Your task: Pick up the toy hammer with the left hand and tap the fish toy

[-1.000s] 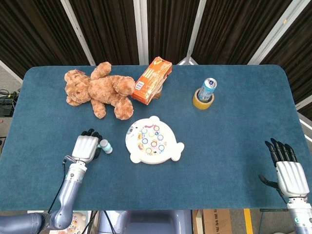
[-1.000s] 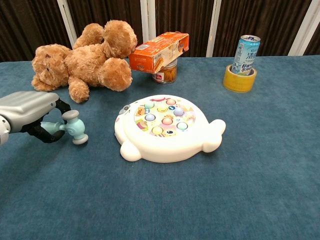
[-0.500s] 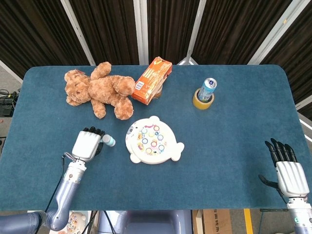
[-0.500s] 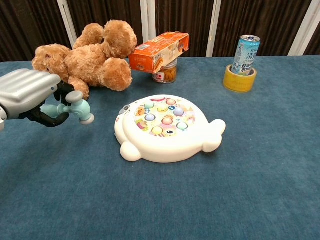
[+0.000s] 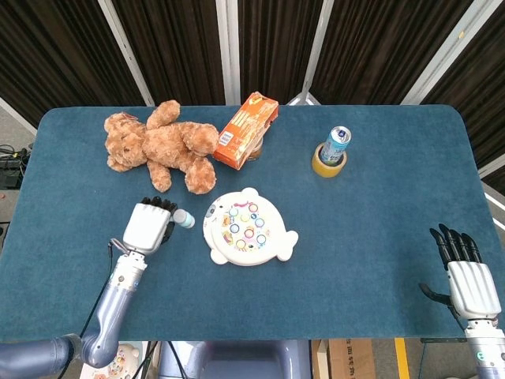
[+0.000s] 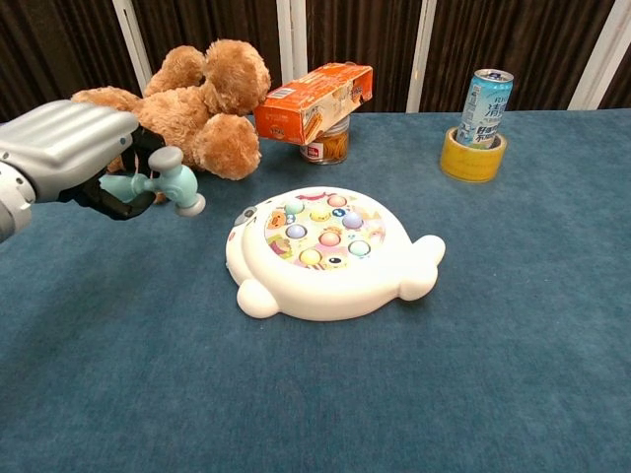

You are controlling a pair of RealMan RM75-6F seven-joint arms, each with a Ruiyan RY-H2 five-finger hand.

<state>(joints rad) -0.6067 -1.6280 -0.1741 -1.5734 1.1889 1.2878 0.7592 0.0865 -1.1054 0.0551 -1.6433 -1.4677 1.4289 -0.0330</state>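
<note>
The white fish toy [image 5: 248, 227] [image 6: 330, 252] with coloured buttons lies at the table's middle. My left hand [image 5: 148, 226] [image 6: 74, 158] grips the handle of the small teal toy hammer [image 5: 183, 219] [image 6: 170, 184], held in the air just left of the fish toy, with its grey head pointing toward the toy. The hammer does not touch the toy. My right hand [image 5: 465, 276] is held open in the air above the table's front right edge, fingers spread, holding nothing; the chest view does not show it.
A brown teddy bear [image 5: 162, 145] [image 6: 168, 105] lies behind my left hand. An orange box [image 5: 246, 129] [image 6: 316, 101] leans on a jar [image 6: 328, 144] behind the fish toy. A drink can [image 5: 335, 144] [image 6: 487, 106] stands in a yellow tape roll [image 6: 472, 156] at back right.
My left hand has lifted the hammer off the table and carried it up and right, closer to the fish toy. The right hand has stayed still.
</note>
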